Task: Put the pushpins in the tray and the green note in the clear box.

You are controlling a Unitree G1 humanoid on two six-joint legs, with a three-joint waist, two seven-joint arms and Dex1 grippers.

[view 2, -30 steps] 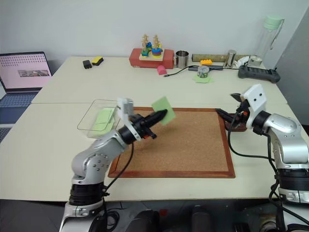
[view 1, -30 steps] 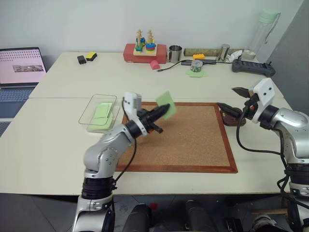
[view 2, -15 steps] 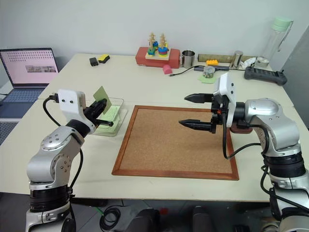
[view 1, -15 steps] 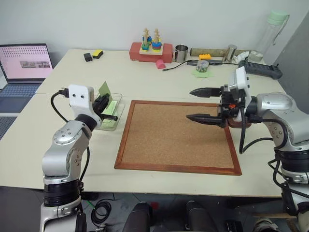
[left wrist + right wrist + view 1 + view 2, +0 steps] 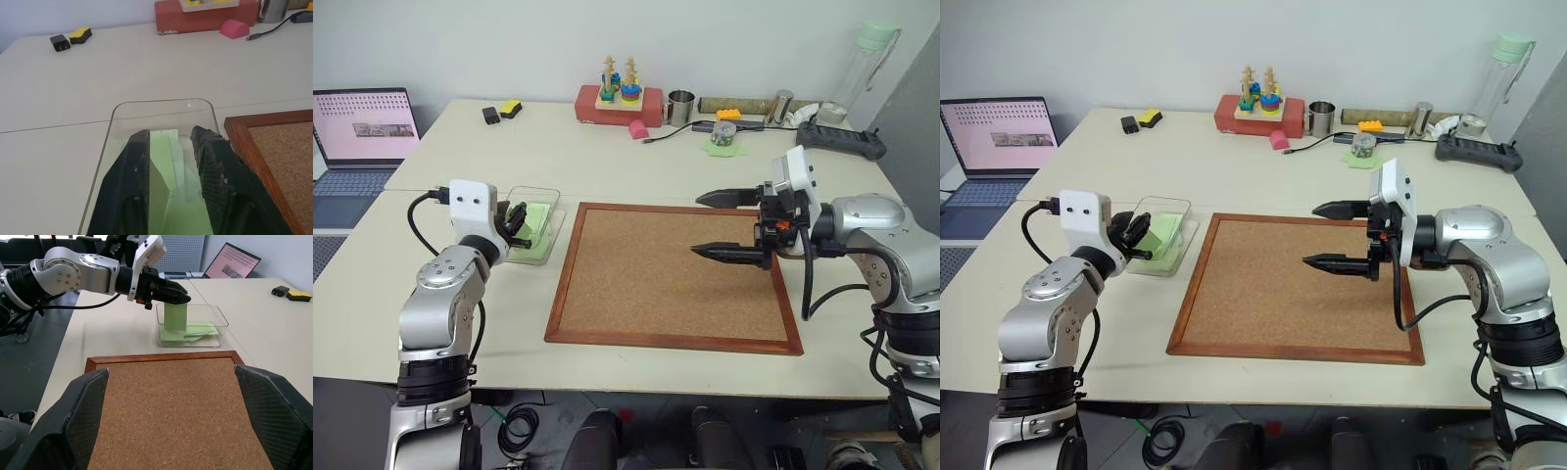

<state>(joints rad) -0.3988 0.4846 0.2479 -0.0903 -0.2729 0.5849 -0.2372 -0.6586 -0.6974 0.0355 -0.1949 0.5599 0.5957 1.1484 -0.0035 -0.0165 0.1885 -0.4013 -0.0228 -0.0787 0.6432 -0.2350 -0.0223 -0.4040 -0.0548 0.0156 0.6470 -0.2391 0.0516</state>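
Note:
My left gripper reaches into the clear box at the left of the cork board. Its fingers are open. The green note stands nearly upright in the box between and below them, leaning on one finger. Other light-green notes lie flat on the box floor. My right gripper is wide open and empty, hovering over the right half of the board and pointing left. The tray is hidden behind my right hand. The pushpins are out of view.
The wood-framed cork board covers the table's middle. A laptop stands far left. Along the back are a red block with stacking toys, a metal cup, a green paper with a jar and a power strip.
My left arm swung left from over the board to the clear box with the note, lowered it in, and its fingers parted. My right gripper moved in over the board.

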